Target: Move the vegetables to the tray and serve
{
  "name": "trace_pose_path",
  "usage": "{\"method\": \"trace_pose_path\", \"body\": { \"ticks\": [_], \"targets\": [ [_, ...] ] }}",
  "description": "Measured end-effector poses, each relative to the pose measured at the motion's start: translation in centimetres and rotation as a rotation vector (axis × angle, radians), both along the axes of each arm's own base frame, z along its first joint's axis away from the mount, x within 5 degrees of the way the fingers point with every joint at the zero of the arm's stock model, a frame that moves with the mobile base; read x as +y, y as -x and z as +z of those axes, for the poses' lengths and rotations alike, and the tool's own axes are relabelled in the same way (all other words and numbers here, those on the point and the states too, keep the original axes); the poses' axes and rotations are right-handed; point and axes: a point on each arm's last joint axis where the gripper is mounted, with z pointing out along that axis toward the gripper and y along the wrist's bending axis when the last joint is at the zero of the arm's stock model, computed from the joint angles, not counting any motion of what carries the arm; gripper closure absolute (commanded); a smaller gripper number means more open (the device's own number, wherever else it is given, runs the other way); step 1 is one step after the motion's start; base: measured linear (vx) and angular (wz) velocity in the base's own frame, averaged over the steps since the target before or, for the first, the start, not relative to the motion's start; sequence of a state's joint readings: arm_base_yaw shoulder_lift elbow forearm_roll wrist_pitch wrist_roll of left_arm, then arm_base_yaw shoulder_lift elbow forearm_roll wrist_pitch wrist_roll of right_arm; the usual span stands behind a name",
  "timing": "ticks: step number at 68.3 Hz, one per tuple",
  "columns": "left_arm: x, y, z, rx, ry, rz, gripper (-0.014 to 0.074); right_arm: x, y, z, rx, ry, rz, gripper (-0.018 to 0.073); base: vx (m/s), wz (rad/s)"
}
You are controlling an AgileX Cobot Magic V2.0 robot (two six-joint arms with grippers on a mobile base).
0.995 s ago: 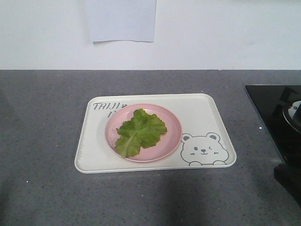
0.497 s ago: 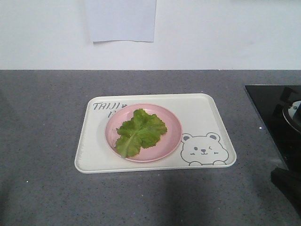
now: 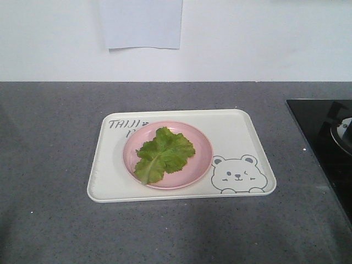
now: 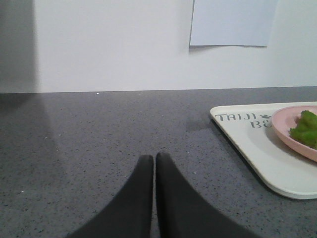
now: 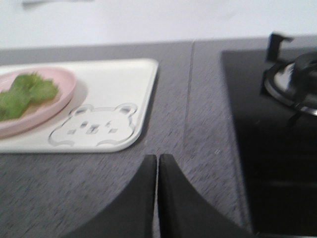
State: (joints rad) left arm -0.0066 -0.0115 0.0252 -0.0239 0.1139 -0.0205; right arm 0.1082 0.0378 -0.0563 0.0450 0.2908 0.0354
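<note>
The green lettuce leaf, the vegetables (image 3: 164,153), lies on a round pink plate (image 3: 201,165) that stands on the cream bear tray (image 3: 242,132). In the left wrist view the tray (image 4: 257,153) sits to the right, with the plate (image 4: 290,131) and leaf (image 4: 306,126) at the frame edge. My left gripper (image 4: 154,157) is shut and empty over bare counter left of the tray. My right gripper (image 5: 157,157) is shut and empty over the counter just right of the tray (image 5: 119,84); the leaf (image 5: 22,94) lies far left. Neither gripper shows in the front view.
The grey speckled counter (image 3: 55,137) ends at a white wall with a sheet of paper (image 3: 142,25). A black stove top (image 3: 324,137) with a burner (image 5: 292,79) lies right of the tray, close to my right gripper.
A dark arm part at the front view's lower right corner has withdrawn out of frame. The tray, plate and leaf have not moved.
</note>
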Motion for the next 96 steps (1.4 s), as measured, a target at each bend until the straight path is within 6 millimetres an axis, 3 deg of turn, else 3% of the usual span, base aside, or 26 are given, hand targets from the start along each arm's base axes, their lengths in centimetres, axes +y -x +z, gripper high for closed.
{"method": "trace_pose_path", "body": {
  "ticks": [7, 18, 96],
  "targets": [
    [0.0, 0.0, 0.0, 0.0, 0.0, 0.0, 0.0602, -0.24, -0.03, -0.66, -0.107, 0.011, -0.025, 0.0561, 0.0, 0.0],
    [0.0, 0.0, -0.01, 0.001, 0.0, 0.0, 0.0602, -0.4, -0.11, -0.11, -0.228, -0.026, -0.063, 0.0561, 0.0, 0.0],
    [0.0, 0.0, -0.01, 0.001, 0.0, 0.0, 0.0602, -0.5, -0.13, -0.1, -0.236, -0.048, -0.083, 0.0561, 0.0, 0.0]
  ]
}}
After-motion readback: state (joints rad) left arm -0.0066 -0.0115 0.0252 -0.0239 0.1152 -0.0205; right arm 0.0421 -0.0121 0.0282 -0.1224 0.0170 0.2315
